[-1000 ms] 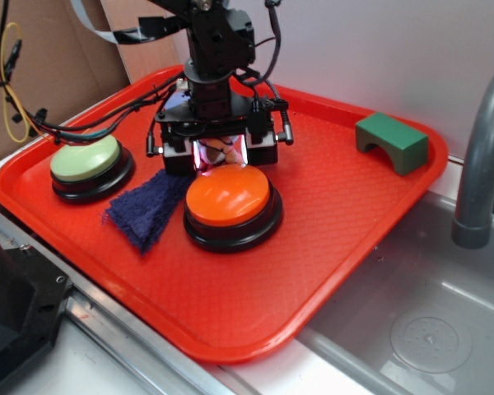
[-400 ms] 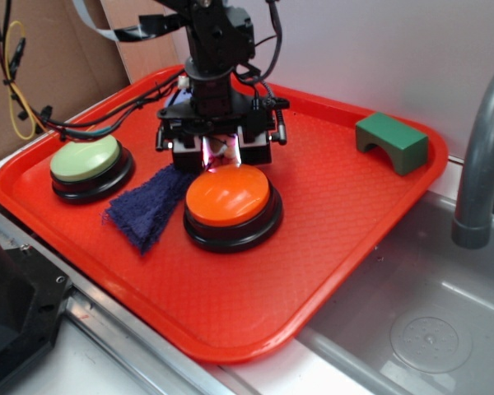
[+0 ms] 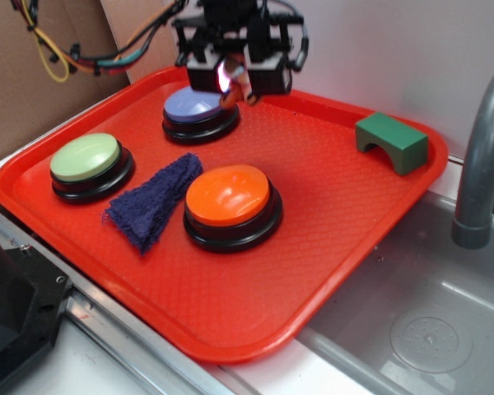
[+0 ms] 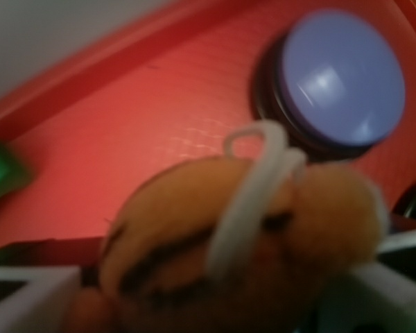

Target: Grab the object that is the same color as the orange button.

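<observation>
Nearest the exterior camera, at about 6 o'clock on the red tray (image 3: 230, 329), there is only bare textured plastic. A little further in sits the orange button (image 3: 228, 196), its glossy dome near the tray's middle, with a dark blue cloth (image 3: 151, 207) just beside it at 9 o'clock and the green button (image 3: 86, 158) beyond that toward the left rim. Off at 2 o'clock, well apart from the rest, the green block (image 3: 391, 141) stands near the right corner.

Further back, at 12 o'clock, the purple button (image 3: 196, 106) rests near the tray's far rim. My end effector (image 3: 233, 81) hangs above it and slightly to its right, clear of the tray surface. The jaws are pinching the tiger toy (image 3: 232, 89); it dangles between them, off the tray and touching nothing else.

My wrist view confirms it: the tiger toy (image 4: 236, 243) fills the lower frame, blurred, orange with dark stripes and a white loop across it. Its long axis seems to run roughly crosswise to my fingers, though the blur makes this uncertain. The purple button (image 4: 341, 76) lies beneath at 1 o'clock.

So the deciding relation is simple: the toy is straight under my palm, in my grip and not away from it. I judge the grab essentially made; what remains is keeping the hold secure, since soft plush could slip.
</observation>
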Tool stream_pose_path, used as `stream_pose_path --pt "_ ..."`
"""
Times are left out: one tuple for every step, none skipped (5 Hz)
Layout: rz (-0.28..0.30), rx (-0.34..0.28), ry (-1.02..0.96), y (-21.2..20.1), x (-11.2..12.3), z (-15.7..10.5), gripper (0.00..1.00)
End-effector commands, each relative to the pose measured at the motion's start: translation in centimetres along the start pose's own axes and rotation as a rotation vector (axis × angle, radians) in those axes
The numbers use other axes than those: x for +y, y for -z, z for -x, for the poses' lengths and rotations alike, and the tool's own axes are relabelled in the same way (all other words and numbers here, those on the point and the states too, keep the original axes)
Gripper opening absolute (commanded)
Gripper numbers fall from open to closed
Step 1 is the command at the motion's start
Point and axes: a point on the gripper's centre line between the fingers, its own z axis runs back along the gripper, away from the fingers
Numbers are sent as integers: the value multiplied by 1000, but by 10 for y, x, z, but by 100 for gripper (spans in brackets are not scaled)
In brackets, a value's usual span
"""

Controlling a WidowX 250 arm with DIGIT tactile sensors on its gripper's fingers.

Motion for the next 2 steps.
stream_pose_path --pt "198 -95 134 -107 -2 -4 0" --pt "192 -72 159 -115 -2 -3 0"
